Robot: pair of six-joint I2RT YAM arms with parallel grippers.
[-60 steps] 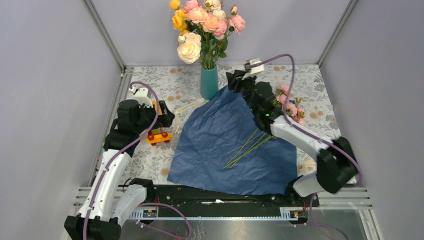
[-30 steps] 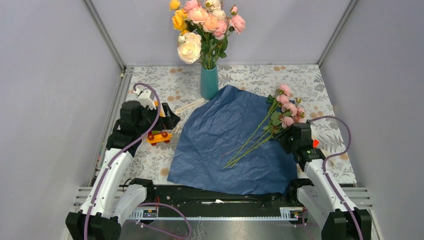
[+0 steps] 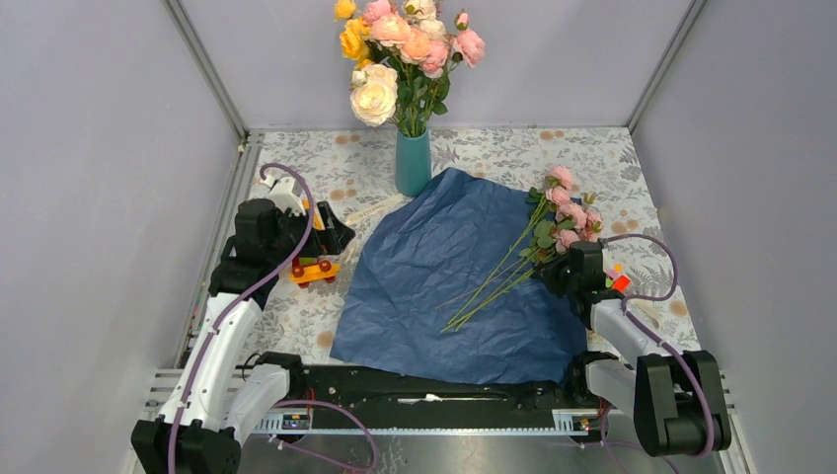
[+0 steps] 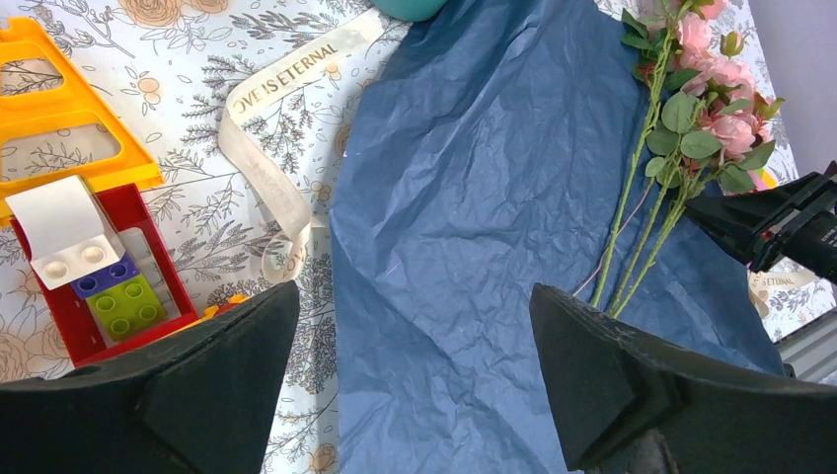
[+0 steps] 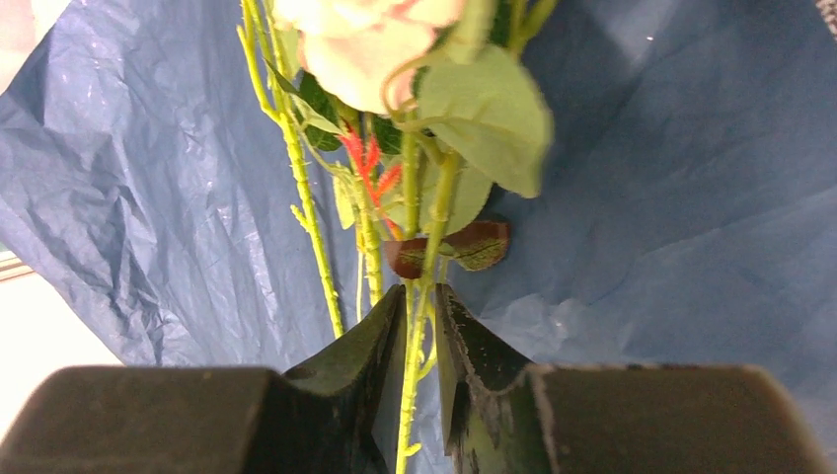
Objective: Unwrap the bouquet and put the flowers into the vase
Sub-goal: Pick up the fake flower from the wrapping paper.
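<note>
The right fingers [image 5: 360, 360] stood nearly closed around one flower stem [image 5: 413, 346] above the blue paper [image 3: 434, 286]; actual clamping could not be told. The left fingers [image 4: 197, 385] gaped wide, empty.

We are in a robot test cell.
Grey panels [image 3: 89, 178] in aluminium posts [image 3: 207, 64] wall in the right pincer [image 3: 546, 272]; behind it we see a metal mounting rail [image 3: 434, 423].

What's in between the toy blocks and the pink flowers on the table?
The spread-out blue paper fills most of the gap, reaching under the flowers; a cream ribbon lies beside the toy blocks. The left wrist view shows it best.
</note>
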